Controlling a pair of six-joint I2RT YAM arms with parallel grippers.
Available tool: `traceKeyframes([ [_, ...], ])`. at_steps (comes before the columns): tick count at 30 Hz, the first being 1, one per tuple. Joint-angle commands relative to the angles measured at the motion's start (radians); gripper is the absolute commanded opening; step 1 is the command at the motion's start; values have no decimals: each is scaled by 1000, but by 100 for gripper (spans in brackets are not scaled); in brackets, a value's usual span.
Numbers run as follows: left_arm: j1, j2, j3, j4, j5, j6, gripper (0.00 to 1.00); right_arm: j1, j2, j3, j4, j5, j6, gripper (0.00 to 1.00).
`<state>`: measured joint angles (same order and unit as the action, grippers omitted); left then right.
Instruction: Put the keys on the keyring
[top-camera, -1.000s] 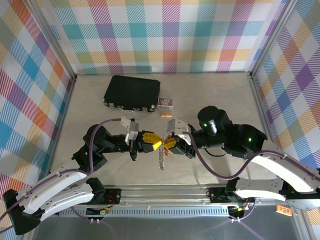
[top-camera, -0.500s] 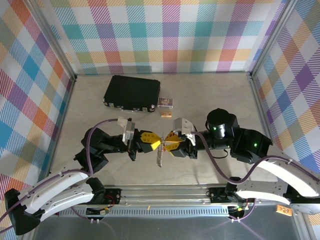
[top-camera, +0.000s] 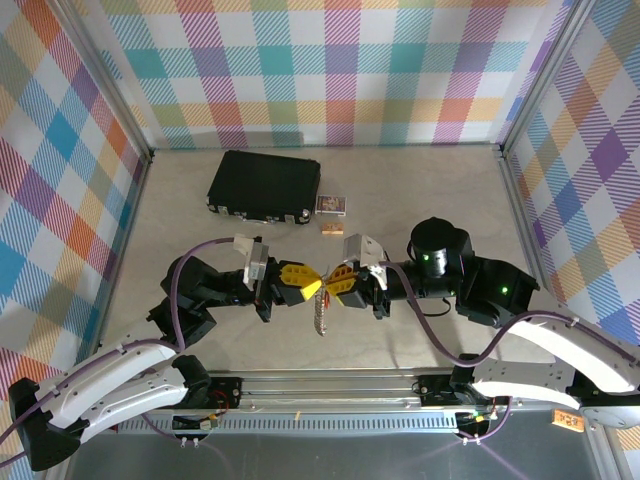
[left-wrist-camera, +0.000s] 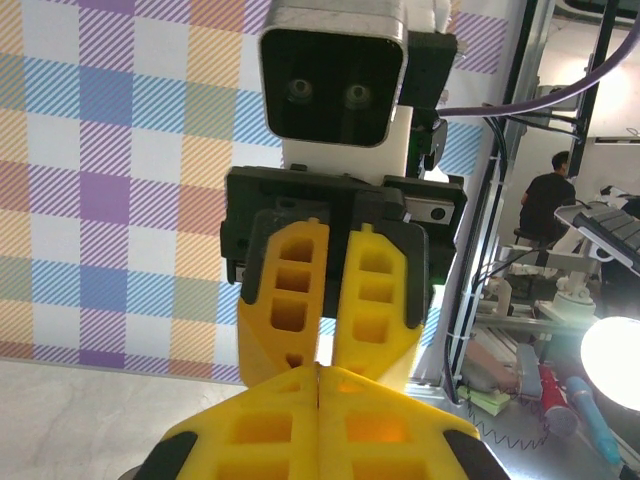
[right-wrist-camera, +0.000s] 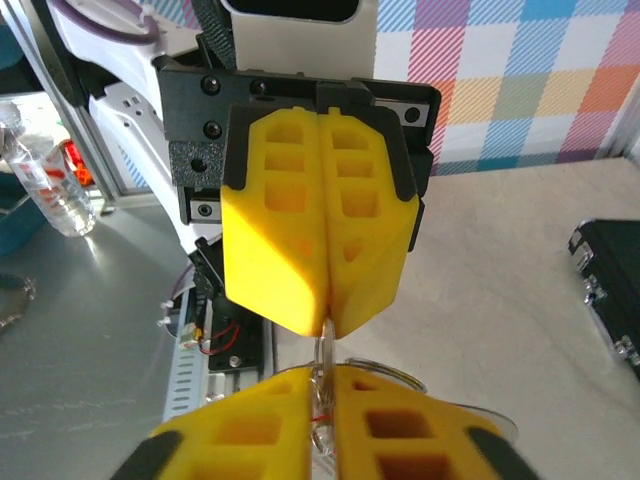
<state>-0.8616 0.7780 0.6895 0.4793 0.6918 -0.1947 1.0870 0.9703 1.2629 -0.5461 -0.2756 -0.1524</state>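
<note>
Right wrist view: right gripper is shut, pinching a thin metal ring at its tips. Directly opposite, tip to tip, left gripper is also shut; what it grips is hidden. Keys dangle below both, above the table. Risk: either pinch looks slight, so a pull apart or twist could drop the bunch.

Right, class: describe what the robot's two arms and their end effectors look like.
The left arm and right arm have white curved shells low down, black joints further out. A purple cable runs along each. The left end effector and right end effector have chunky yellow fingers with square hollows. Green lights dot the right arm.
</note>
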Motion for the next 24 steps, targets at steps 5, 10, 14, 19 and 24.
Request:
traceKeyframes([
  [5, -6, -3, 22, -29, -1, 36, 0, 2, -16, -16, 40, 16, -16, 0],
  [10, -5, -30, 104, -350, -58, 181, 25, 3, 35, 67, -120, 27, -78, 0],
  [14, -5, -34, 156, -572, -107, 292, 31, 2, 108, 161, -277, 46, -141, 0],
  [19, -6, -17, 179, -636, -100, 311, 31, 4, 176, 228, -380, 34, -181, 0],
  [24, -5, -2, 178, -639, -101, 310, 25, 4, 200, 237, -384, 6, -188, 0],
])
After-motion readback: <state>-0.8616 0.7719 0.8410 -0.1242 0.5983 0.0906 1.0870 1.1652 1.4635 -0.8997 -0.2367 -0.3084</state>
